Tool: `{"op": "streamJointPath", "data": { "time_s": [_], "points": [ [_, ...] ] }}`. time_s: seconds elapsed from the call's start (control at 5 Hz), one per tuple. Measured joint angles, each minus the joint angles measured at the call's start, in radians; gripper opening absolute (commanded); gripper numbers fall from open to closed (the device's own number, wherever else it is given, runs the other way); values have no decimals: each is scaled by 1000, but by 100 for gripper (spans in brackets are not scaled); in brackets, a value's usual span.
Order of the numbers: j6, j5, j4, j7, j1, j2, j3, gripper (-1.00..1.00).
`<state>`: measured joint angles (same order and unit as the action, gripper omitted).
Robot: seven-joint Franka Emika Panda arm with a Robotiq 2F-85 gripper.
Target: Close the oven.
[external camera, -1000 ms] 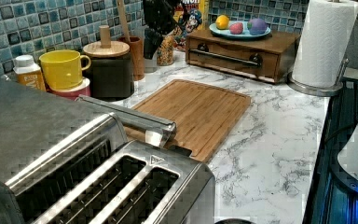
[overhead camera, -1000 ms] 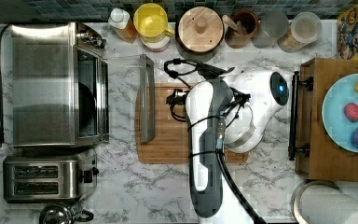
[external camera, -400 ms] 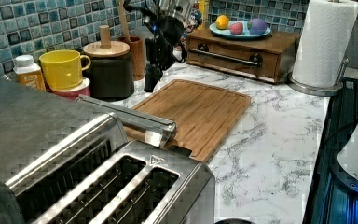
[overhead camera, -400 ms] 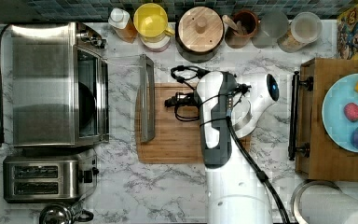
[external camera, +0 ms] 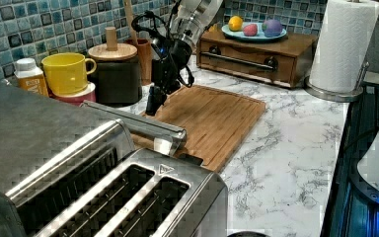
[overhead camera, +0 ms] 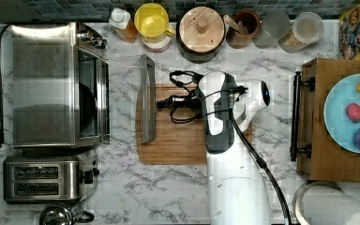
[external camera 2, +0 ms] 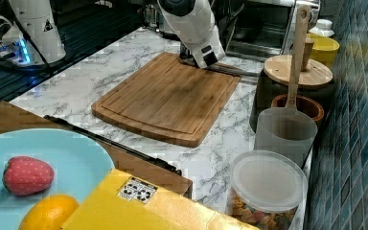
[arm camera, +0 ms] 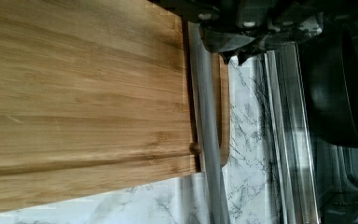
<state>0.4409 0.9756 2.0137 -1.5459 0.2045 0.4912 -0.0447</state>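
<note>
1. The oven (overhead camera: 58,84) is sitting at the top view's left, its door (overhead camera: 126,98) lying dropped flat with the bar handle (overhead camera: 148,98) overhanging the left edge of the cutting board (overhead camera: 178,140).
2. The gripper (overhead camera: 160,104) is hanging just right of the handle in the top view, over the board; its jaws are nearly pressed together.
3. The left view is showing the gripper (external camera: 154,103) tilting down toward the handle (external camera: 138,123), apparently just short of it.
4. The wrist view is showing the handle (arm camera: 209,140) crossing the board (arm camera: 84,93) edge, and a dark pan (arm camera: 338,88) sitting inside the oven.
5. The right view is showing the arm (external camera 2: 194,26) leaning over the board's far end.
6. A toaster (overhead camera: 47,180) is standing just beside the oven; a mug (overhead camera: 153,21) and a lidded jar (overhead camera: 201,30) are lining the wall.
7. Bare board is lying open right of the handle.
</note>
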Motion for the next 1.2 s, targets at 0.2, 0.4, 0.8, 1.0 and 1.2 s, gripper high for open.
{"op": "streamJointPath", "data": {
  "time_s": [0.2,0.4,0.8,1.0,1.2],
  "points": [
    [26,-9,-10,0,-2,-5,-20,-100],
    [60,-43,-31,0,-14,-2,-27,-100],
    [147,-148,-62,0,-68,3,-18,-100],
    [133,-168,-74,0,-75,9,-45,-100],
    [111,-190,-89,5,-95,17,-49,-100]
  ]
}}
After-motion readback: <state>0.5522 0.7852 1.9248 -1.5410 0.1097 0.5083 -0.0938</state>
